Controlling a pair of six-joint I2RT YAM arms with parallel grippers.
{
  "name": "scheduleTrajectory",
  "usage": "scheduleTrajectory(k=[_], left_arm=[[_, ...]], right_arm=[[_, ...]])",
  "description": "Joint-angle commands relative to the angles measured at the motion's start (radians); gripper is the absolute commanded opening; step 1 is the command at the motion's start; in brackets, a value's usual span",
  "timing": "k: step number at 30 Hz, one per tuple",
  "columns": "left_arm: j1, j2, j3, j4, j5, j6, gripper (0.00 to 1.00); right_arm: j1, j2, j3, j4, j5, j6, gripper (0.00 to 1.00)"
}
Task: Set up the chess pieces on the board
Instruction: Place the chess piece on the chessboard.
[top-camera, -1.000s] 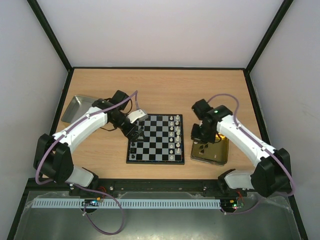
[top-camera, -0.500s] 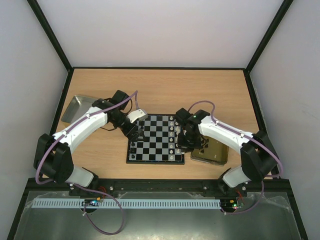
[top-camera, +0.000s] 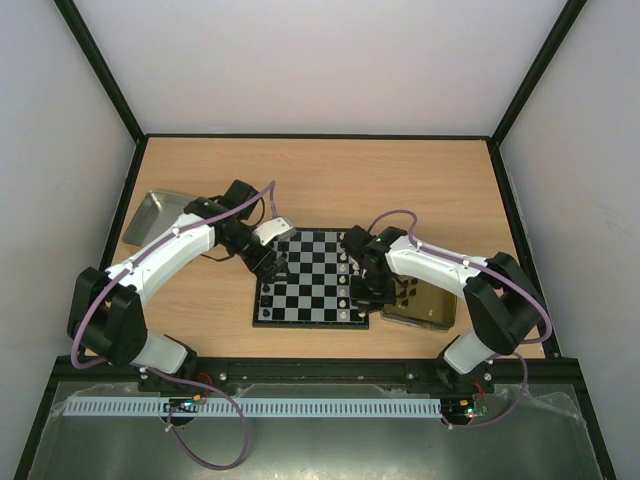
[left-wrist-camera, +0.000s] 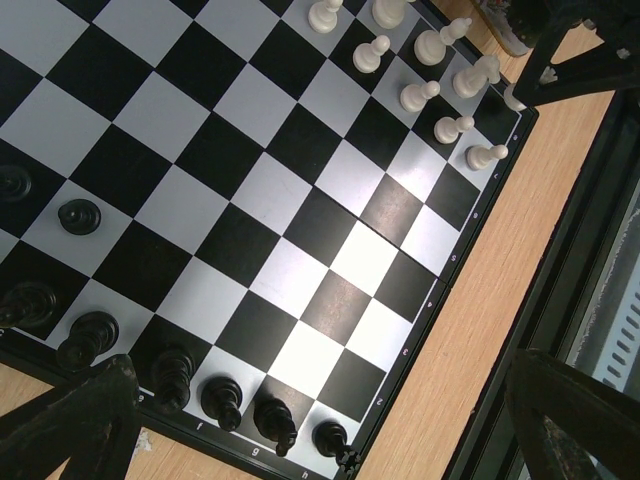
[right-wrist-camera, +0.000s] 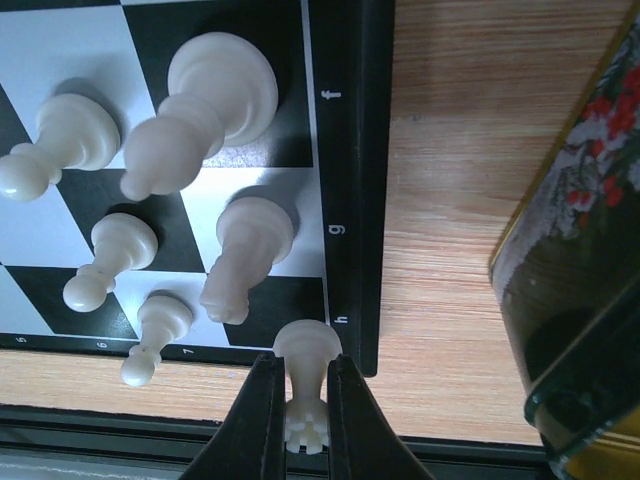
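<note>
**Top view**
- Left pincer (top-camera: 271, 262): raised over the left edge of the board (top-camera: 310, 285). I cannot tell from here how far apart its jaws stand.
- Right pincer (top-camera: 358, 290): at the board's right edge, toward the near corner. Its grip is hidden from this angle.
- Board: lies under and between the two pincers.
- White pieces (top-camera: 346, 262): in two files along the board's right side, just behind the right pincer.
- Tin (top-camera: 425, 308): gold, just to the right of the right pincer, beside the board.
- Tray (top-camera: 152, 215): metal, well to the left of the left pincer, on the table (top-camera: 330, 180).

**Left wrist view**
- Left pincer: jaws wide, nothing between them. Its fingers (left-wrist-camera: 80, 420) sit at the two lower corners.
- Board: fills the view beyond the jaws, with one corner between the fingertips.
- Black pieces (left-wrist-camera: 222, 402): a row along the board edge nearest the fingers, starting at the left finger, with a few more one row further out.
- White pieces: on the far side of the board, well away from the jaws.

**Right wrist view**
- Right pincer: narrow, clamped on the rook (right-wrist-camera: 306, 350).
- Rook: white, held between the fingers (right-wrist-camera: 262, 430), crown toward the camera. Its base is at the board's corner, over the black border by the letter h. I cannot tell whether it rests there.
- White pieces: five, just beyond the fingertips and to their left, on the end squares.
- Tin: right of the fingers, apart from the board, with bare wood between.
</note>
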Motion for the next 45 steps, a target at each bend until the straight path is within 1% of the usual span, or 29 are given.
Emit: scheduleTrajectory(k=[1,24,27,32,40,45], left_arm=[[-0.005,-0.009,0.007,-0.005,-0.001,-0.006,0.99],[-0.005,-0.015,-0.004,-0.003,0.001,-0.004,0.99],[-0.005,-0.017,-0.006,0.0,-0.001,-0.005,0.99],[-0.005,-0.017,-0.003,-0.003,-0.002,-0.003,0.99],[-0.005,-0.018,-0.017,0.004,-0.004,-0.003,0.99],[-0.005,-0.02,-0.017,0.001,-0.004,-0.002,0.99]], right_arm=[[0.008,0.013,-0.018,0.021,-0.015,-0.007,0.04],[0.025,0.062,0.019,0.032,-0.03,-0.026,0.05],[0.027,0.062,0.021,0.031,-0.03,-0.026,0.08],[0.026,0.054,0.026,0.025,-0.027,-0.025,0.17],[0.026,0.025,0.039,0.03,-0.035,-0.028,0.28],[0.026,-0.018,0.061,0.0,-0.028,-0.031,0.31]])
